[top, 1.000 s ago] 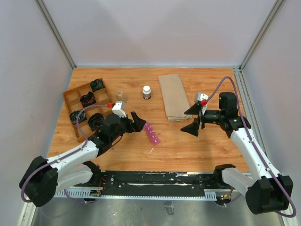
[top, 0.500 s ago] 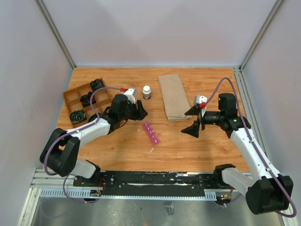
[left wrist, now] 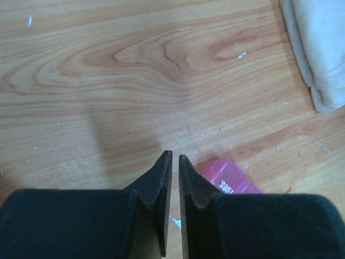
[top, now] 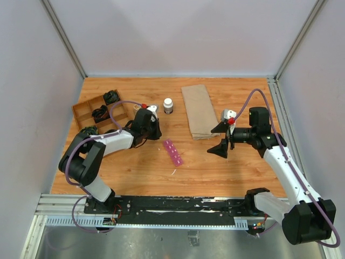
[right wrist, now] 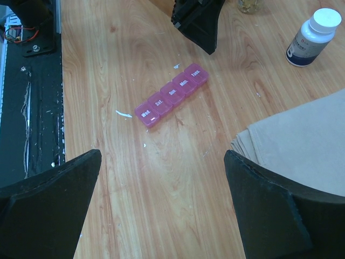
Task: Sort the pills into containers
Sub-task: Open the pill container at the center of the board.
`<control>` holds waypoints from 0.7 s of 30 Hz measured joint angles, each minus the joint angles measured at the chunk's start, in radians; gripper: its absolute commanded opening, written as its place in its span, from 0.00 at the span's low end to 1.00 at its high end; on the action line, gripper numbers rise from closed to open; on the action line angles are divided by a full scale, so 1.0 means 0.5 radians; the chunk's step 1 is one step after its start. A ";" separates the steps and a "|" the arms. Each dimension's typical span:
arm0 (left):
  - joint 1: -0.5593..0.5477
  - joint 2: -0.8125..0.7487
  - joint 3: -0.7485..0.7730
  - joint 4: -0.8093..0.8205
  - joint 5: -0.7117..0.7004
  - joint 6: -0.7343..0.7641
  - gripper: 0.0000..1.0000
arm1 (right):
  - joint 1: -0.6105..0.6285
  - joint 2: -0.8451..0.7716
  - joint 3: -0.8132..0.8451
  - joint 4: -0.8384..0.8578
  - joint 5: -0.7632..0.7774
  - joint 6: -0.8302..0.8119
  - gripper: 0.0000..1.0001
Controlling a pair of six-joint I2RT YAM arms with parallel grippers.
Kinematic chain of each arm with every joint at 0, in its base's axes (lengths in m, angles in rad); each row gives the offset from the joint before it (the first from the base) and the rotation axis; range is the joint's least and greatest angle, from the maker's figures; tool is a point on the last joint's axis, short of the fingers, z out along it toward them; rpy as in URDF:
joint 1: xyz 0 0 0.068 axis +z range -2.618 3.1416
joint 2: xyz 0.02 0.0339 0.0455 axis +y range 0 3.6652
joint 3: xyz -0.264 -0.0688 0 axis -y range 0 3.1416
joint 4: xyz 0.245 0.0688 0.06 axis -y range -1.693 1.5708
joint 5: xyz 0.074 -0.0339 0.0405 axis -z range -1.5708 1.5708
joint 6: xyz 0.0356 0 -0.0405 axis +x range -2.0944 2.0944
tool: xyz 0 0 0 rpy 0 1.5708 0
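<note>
The containers (top: pixel 173 152) are a pink strip of lidded day compartments lying flat on the wooden table, also in the right wrist view (right wrist: pixel 171 96). My left gripper (top: pixel 154 130) hovers just left of and beyond the strip's far end. Its fingers are shut with only a thin slit between them and nothing held (left wrist: pixel 173 157); one end of the containers (left wrist: pixel 229 181) shows beside them. My right gripper (top: pixel 222 138) stands wide open right of the strip, empty (right wrist: pixel 163 156). Pills do not show plainly; a small jar (right wrist: pixel 250 5) with yellowish contents is cut off by the frame edge.
A white-capped bottle (top: pixel 168 106) stands behind the left gripper. A folded beige cloth (top: pixel 198 110) lies at the back right of centre. A brown wooden divided tray (top: pixel 85 109) with black items sits at the left. White flecks (right wrist: pixel 123 114) dot the wood.
The left gripper has shut from wide open and swung away from the near edge, toward the bottle. The right gripper has barely moved and stays open. The pink strip has not moved.
</note>
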 measured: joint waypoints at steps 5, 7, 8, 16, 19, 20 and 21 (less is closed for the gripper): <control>0.000 0.089 0.000 0.002 0.035 0.014 0.13 | 0.001 0.011 -0.001 -0.007 0.002 -0.005 0.99; 0.000 0.118 0.000 0.002 0.066 0.014 0.13 | 0.001 0.014 0.000 -0.008 0.002 -0.010 0.99; 0.000 0.125 0.000 0.002 0.082 0.014 0.13 | 0.001 0.014 0.000 -0.008 0.002 -0.011 0.99; -0.043 0.103 -0.113 0.112 0.276 -0.043 0.13 | 0.001 0.016 -0.001 -0.014 0.003 -0.039 0.99; -0.120 0.071 -0.182 0.163 0.311 -0.092 0.13 | 0.001 0.018 0.000 -0.021 0.003 -0.041 0.99; -0.154 0.056 -0.212 0.185 0.318 -0.115 0.13 | 0.002 0.021 0.000 -0.022 0.003 -0.042 0.99; -0.188 0.037 -0.244 0.207 0.326 -0.142 0.13 | 0.004 0.025 -0.001 -0.023 0.002 -0.043 0.99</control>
